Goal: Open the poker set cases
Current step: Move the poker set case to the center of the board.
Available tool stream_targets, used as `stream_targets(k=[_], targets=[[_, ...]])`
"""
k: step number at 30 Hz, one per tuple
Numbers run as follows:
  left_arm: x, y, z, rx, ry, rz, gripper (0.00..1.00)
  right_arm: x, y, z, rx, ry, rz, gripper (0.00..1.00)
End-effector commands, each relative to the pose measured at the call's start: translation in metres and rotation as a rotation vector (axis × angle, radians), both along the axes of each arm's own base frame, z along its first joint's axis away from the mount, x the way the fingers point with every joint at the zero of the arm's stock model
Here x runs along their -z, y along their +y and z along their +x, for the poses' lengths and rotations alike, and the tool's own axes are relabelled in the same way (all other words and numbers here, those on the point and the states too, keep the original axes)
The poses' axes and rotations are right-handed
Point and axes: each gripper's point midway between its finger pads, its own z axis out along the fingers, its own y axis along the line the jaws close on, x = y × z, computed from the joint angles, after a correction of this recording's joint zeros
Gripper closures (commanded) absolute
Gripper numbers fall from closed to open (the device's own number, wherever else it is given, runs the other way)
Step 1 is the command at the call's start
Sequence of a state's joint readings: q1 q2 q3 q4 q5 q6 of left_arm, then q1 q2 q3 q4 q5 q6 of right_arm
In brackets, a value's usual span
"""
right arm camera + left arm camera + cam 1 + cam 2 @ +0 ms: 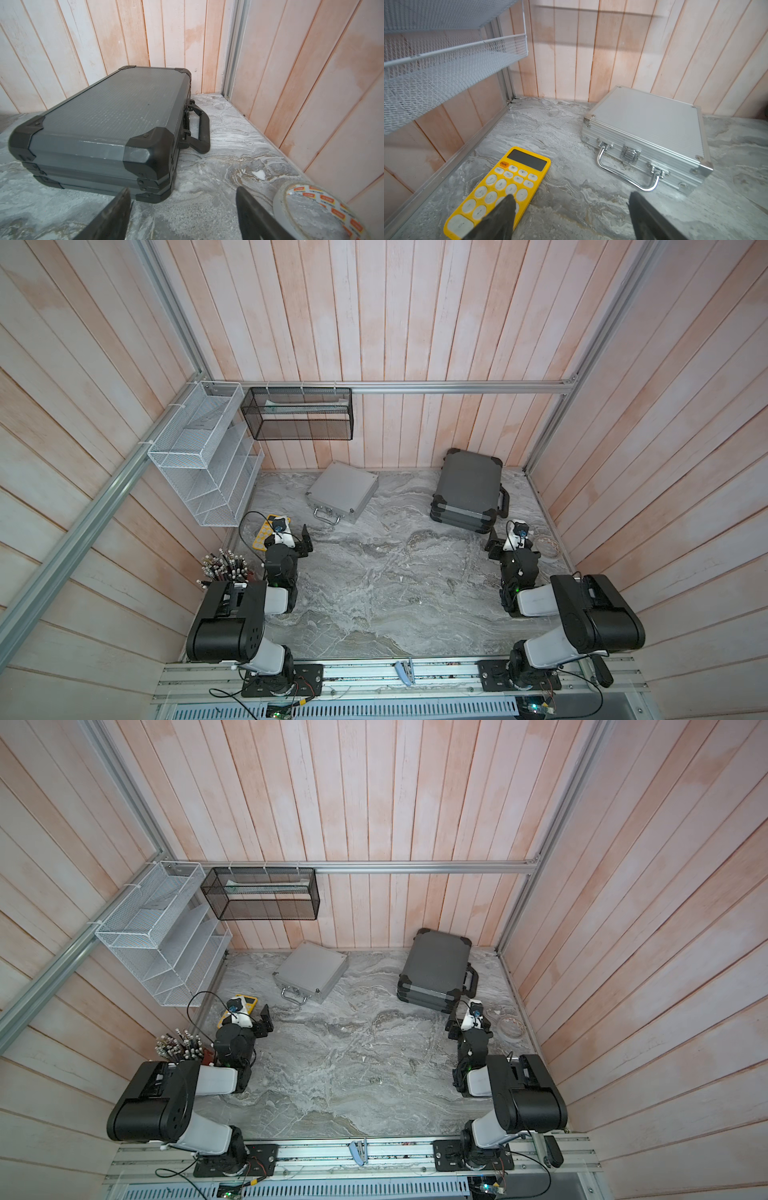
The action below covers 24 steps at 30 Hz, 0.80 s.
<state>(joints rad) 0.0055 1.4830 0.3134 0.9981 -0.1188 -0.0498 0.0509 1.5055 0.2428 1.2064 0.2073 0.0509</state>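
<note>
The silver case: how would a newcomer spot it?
Look at the far edge of the marble table. Near the white wire rack lies the silver case, closed and flat. Unlike the larger dark-grey case, it is ribbed bright metal with a chrome handle.

In both top views the yellow calculator [261,537], left of centre, is mostly hidden under the left arm [282,560], and the latches of the dark-grey case [469,485], right of centre, are too small to make out.

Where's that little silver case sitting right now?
The silver case lies closed on the marble table near the back wall, ahead of the left gripper, with the yellow calculator beside that gripper and the dark-grey case to its right.
</note>
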Motion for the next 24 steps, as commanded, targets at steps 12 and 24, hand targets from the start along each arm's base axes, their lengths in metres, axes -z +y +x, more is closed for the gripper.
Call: stream_targets(k=[12,24], targets=[[-0.054,-0.058,0.006,0.001,0.053,-0.116,0.17,-0.044,0.013,0.080,-0.128,0.252,0.087,0.26],[-0.069,-0.219,-0.004,0.352,0.126,-0.140,0.17,-0.025,-0.026,0.170,-0.296,0.455,0.328,0.27]])
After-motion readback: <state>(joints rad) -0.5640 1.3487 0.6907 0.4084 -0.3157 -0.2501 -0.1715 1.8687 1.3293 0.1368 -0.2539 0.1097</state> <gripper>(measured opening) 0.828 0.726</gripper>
